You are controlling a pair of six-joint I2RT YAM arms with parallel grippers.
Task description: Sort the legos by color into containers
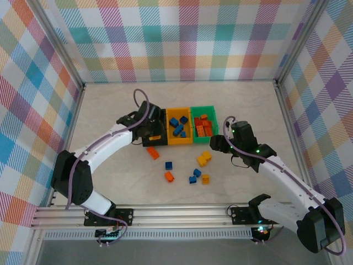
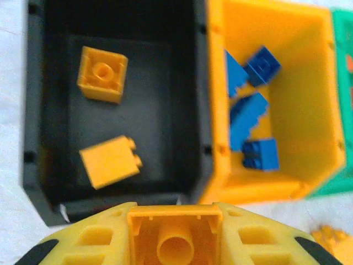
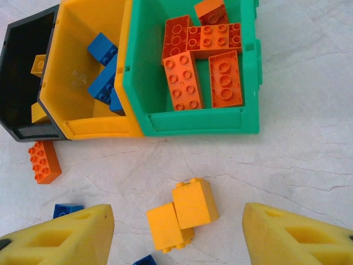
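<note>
The sorting looked well past halfway. The left gripper [image 2: 175, 218] was clamped on a yellow square plastic brick [image 2: 175, 245], hollow underside to the camera. Just beyond its fingertips lay the black open-topped plastic bin [image 2: 33, 110], holding two yellow bricks [image 2: 102, 74]. To that gripper's right, the yellow-orange bin [image 2: 218, 99] held several blue bricks [image 2: 262, 63]. Ahead of the right gripper [image 3: 176, 221], the green bin [image 3: 198, 121] held the orange bricks [image 3: 223, 77].

The right gripper hung with its fingers wide apart and empty, and a pair of loose yellow bricks [image 3: 185, 212] lay on the pale table [image 3: 309, 154] directly beneath it. To its left lay an orange oblong brick [image 3: 44, 161], just beside the black bin's near wall, and a blue brick [image 3: 66, 210]. Nearer the bases were another orange brick [image 1: 169, 176], two blue ones [image 1: 194, 176] and one yellow [image 1: 205, 178].

Nothing appeared to block the held brick's drop into the black bin.
</note>
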